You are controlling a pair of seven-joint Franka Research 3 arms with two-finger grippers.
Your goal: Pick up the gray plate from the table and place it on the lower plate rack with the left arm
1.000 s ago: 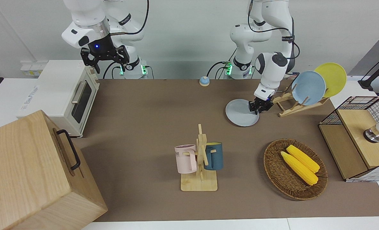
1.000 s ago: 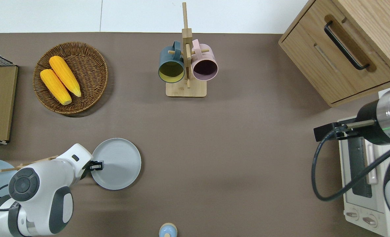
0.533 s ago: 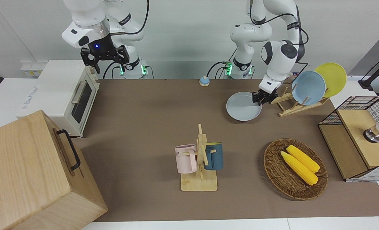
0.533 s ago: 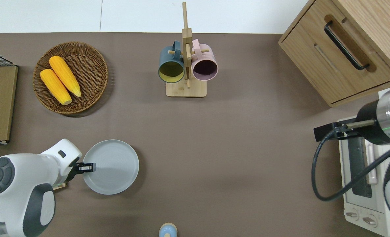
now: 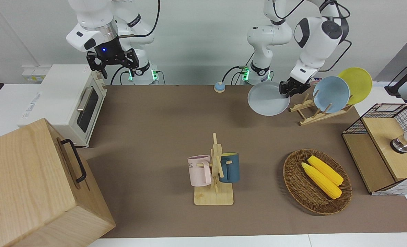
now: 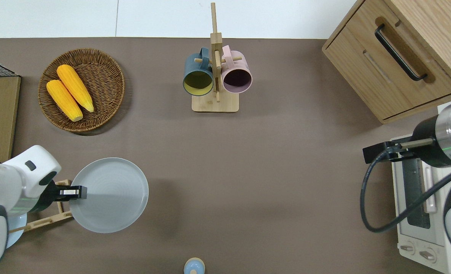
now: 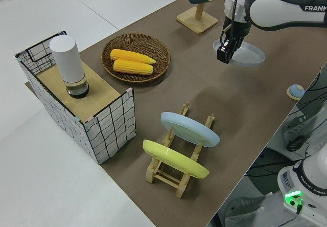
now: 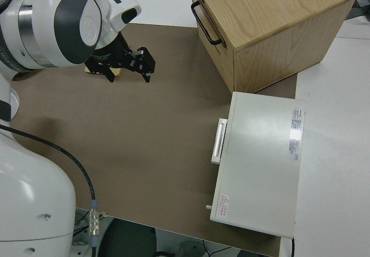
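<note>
Above the bench (image 5: pixel 162 137), your left tool (image 5: pixel 294 87) clamps the gray plate's (image 5: pixel 268 100) rim mid-carry; next, tilt it into the lower plate rack (image 5: pixel 310 115).

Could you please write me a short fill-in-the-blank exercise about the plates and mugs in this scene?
1. The left end effector grips the ____ plate by its rim.
2. The lower plate rack holds the sky-blue plate and the ____ plate.
3. The wicker basket contains two ears of ____.
4. The mug stand carries a dark blue mug and a ____ mug.

Missing words: gray; yellow; corn; pink
</note>
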